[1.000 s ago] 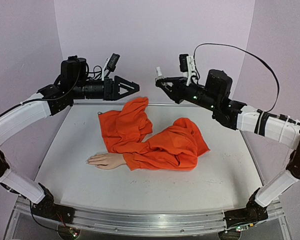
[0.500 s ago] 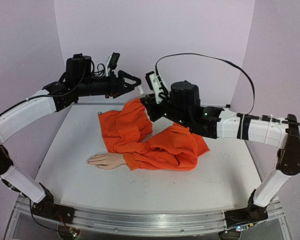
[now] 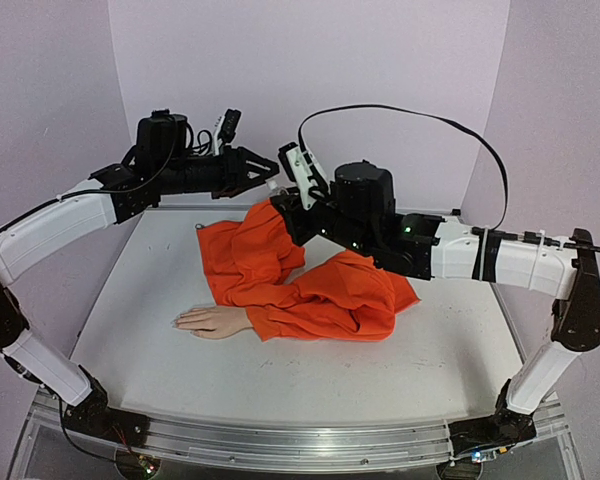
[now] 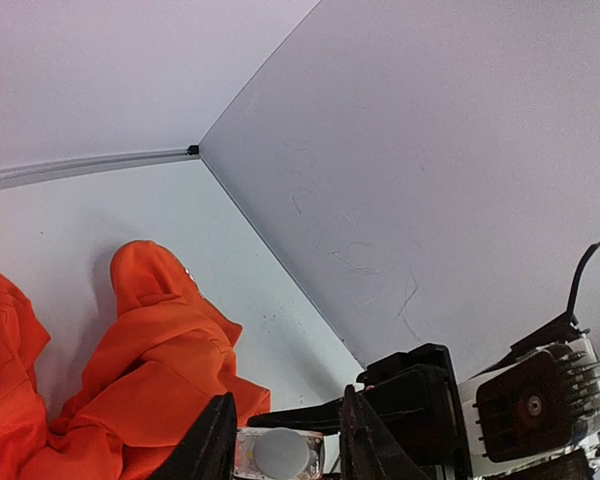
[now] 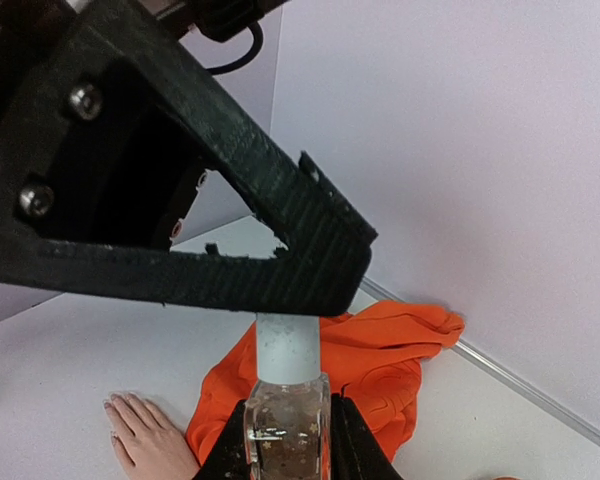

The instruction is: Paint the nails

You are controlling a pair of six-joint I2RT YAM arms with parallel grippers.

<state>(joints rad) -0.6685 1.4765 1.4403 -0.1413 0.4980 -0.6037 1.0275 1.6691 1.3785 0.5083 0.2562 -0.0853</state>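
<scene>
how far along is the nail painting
Done: the right gripper holds the small glass bottle raised off the table. In hand: the left gripper has its jaws either side of the pale cap, which is still on; a firm grip isn't clear. Left: uncapping and all painting; the nails on the mannequin hand show no visible polish.

Both arms raised, reaching inward. Right pincer (image 5: 288, 448) clamped on bottle (image 5: 286, 412); left pincer (image 4: 283, 445) facing it, jaws part-open astride cap (image 5: 287, 346).
</scene>
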